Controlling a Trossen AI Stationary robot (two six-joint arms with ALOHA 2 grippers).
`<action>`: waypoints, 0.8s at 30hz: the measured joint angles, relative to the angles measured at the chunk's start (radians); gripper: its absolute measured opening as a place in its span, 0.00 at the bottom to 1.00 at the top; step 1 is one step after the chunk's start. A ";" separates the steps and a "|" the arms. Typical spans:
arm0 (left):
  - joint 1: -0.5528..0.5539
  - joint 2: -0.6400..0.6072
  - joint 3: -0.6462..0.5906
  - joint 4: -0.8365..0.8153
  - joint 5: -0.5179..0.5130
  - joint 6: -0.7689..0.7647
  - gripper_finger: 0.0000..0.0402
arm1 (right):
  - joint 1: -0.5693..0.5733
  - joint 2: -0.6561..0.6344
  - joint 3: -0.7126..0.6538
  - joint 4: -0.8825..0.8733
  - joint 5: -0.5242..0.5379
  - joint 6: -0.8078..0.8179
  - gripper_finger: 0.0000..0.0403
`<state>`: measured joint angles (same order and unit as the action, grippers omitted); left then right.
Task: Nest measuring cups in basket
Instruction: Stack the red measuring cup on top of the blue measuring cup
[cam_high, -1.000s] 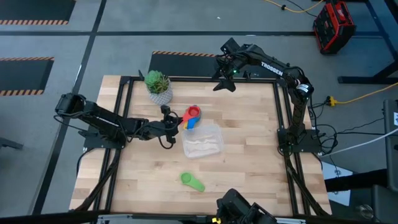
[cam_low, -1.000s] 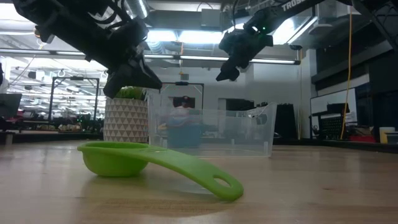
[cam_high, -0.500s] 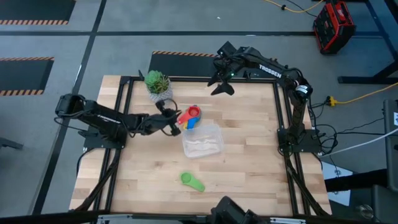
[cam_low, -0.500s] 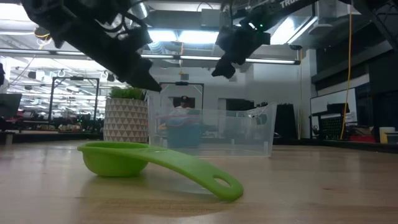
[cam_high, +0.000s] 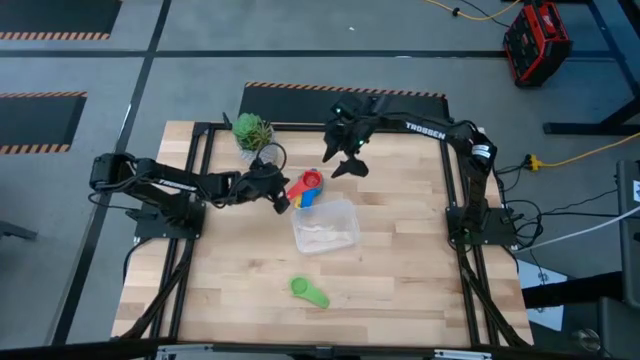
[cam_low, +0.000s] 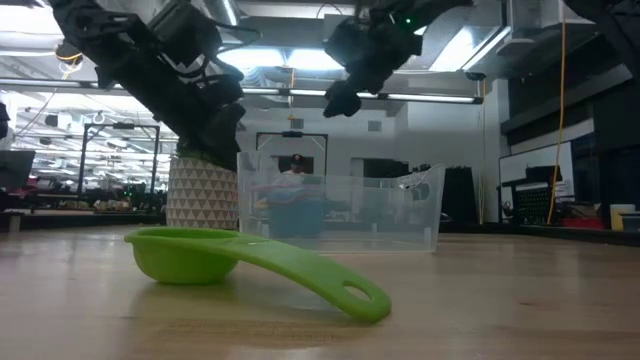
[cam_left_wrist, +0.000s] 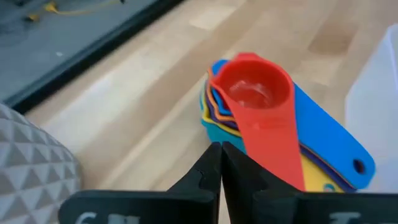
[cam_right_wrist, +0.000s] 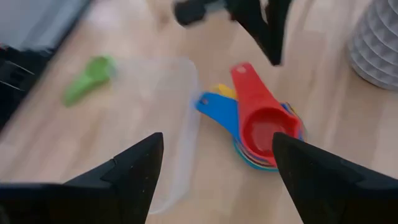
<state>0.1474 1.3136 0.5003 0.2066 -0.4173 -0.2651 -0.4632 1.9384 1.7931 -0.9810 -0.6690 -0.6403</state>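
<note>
A nested stack of measuring cups, red on top over orange, yellow and blue ones, lies on the table by the far left corner of the clear basket. A single green cup rests open side up nearer the near edge. My left gripper is shut and hovers just left of the stack; I cannot see it touching. My right gripper is open and hangs high above the table, beyond the stack, looking down on it.
A white patterned pot with a green plant stands near the far edge, just behind my left gripper. The black frame rails run along the table's left and right sides. Bare wood lies right of the basket and around the green cup.
My right gripper has moved toward the table's left and near edges, coming closer above the cup stack. My left gripper has turned and shifted slightly toward the stack. The cups and the basket have stayed where they were.
</note>
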 joint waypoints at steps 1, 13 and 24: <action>0.003 0.000 0.000 -0.004 0.012 -0.015 0.02 | 0.009 0.002 0.000 0.004 0.031 0.001 0.76; 0.005 0.027 -0.001 -0.013 0.050 -0.068 0.00 | 0.050 0.010 -0.219 0.265 0.207 0.014 0.76; 0.005 0.126 0.000 -0.012 0.048 -0.188 0.00 | 0.053 0.011 -0.392 0.516 0.223 0.011 0.76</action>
<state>0.1524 1.4396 0.4999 0.1948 -0.3694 -0.4528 -0.4107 1.9495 1.4014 -0.4648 -0.4465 -0.6296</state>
